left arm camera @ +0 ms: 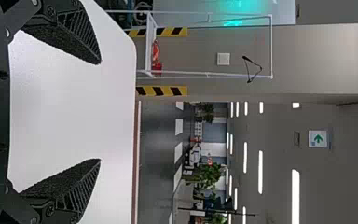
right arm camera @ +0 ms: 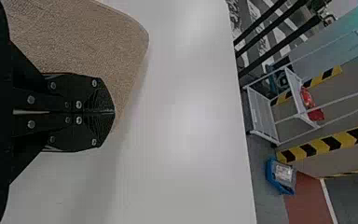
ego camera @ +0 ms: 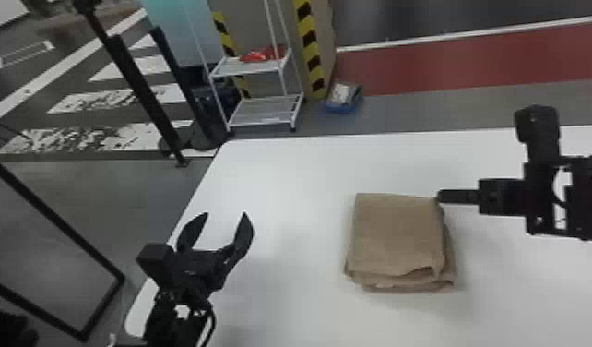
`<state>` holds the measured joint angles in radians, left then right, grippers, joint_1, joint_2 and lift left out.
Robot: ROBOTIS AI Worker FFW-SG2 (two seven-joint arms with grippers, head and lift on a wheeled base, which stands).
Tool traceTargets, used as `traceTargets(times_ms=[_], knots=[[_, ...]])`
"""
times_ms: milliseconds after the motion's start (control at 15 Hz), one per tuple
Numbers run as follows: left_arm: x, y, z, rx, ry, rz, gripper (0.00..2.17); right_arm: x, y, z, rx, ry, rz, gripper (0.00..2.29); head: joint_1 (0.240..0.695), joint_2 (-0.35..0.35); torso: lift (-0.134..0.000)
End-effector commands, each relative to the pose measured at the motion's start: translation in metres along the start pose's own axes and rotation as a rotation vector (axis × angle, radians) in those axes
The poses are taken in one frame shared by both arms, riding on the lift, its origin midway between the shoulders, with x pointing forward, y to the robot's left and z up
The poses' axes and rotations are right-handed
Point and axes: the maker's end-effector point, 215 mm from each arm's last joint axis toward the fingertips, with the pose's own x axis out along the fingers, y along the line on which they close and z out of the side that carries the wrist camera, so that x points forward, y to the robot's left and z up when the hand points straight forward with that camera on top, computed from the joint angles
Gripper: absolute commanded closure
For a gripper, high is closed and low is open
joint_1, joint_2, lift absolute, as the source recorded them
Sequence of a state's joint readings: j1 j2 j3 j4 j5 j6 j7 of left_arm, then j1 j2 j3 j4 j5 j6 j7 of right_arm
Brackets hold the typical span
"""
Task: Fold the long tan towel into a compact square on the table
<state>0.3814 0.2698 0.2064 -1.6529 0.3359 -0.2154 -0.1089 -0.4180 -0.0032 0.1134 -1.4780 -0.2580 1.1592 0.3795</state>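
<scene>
1. Tan towel (ego camera: pixel 396 235) lies folded into a thick, near-square stack on the tabletop (ego camera: pixel 286 184), well in from its left and far edges.
2. Your right gripper (ego camera: pixel 439 195) is at the towel's far right corner, fingers pressed together; you cannot tell whether any cloth is caught. If some is, pulling away could drag that corner open or skew the stack.
3. Lower layers poke out along the towel's near and right sides. Push there sideways and you could slide the layers apart, since nothing visible pins them.
4. Your left gripper (ego camera: pixel 226 213) is above the tabletop near its left edge, fingers wide open and empty. Bring it in like that and a fingertip might snag a fold.
</scene>
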Motion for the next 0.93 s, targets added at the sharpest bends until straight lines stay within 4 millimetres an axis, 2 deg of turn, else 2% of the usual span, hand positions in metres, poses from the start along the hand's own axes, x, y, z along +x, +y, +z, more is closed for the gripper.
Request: traceTargets(times_ms=[0, 133, 200, 267, 333, 400, 533, 667, 733, 867], knots=[[0.000, 0.001, 0.000, 0.002, 0.001, 0.000, 0.15, 0.003, 0.000, 0.004, -0.003, -0.014, 0.000, 2.11, 0.695, 0.350, -0.123], [0.001, 0.003, 0.002, 0.004, -0.003, 0.004, 0.15, -0.004, 0.001, -0.006, 0.009, -0.018, 0.004, 2.09, 0.695, 0.350, -0.123], [0.001, 0.003, 0.003, 0.005, -0.005, 0.003, 0.15, -0.013, -0.001, -0.003, -0.001, -0.042, -0.023, 1.88, 0.695, 0.350, -0.123], [0.002, 0.003, 0.006, 0.005, -0.011, 0.003, 0.15, -0.025, -0.008, 0.004, -0.013, -0.077, -0.063, 1.42, 0.695, 0.350, -0.123], [0.002, 0.001, 0.007, 0.001, -0.017, 0.001, 0.15, -0.038, -0.013, 0.013, -0.044, -0.128, -0.104, 0.45, 0.695, 0.350, -0.123], [0.003, -0.001, 0.008, -0.003, -0.020, -0.001, 0.15, -0.050, -0.018, 0.023, -0.081, -0.198, -0.144, 0.00, 0.695, 0.350, -0.123], [0.004, -0.008, 0.008, -0.009, -0.022, -0.010, 0.15, -0.063, -0.020, 0.030, -0.141, -0.317, -0.205, 0.00, 0.695, 0.324, -0.123], [0.002, -0.014, 0.015, -0.008, -0.049, -0.027, 0.15, -0.081, -0.015, 0.038, -0.190, -0.473, -0.242, 0.02, 0.695, 0.308, -0.123], [0.001, -0.017, 0.022, -0.007, -0.075, -0.036, 0.15, -0.091, -0.015, 0.037, -0.211, -0.546, -0.266, 0.02, 0.695, 0.302, -0.123], [0.001, -0.026, 0.023, -0.014, -0.082, -0.047, 0.15, -0.102, -0.019, 0.020, -0.206, -0.612, -0.296, 0.03, 0.695, 0.292, -0.123]])
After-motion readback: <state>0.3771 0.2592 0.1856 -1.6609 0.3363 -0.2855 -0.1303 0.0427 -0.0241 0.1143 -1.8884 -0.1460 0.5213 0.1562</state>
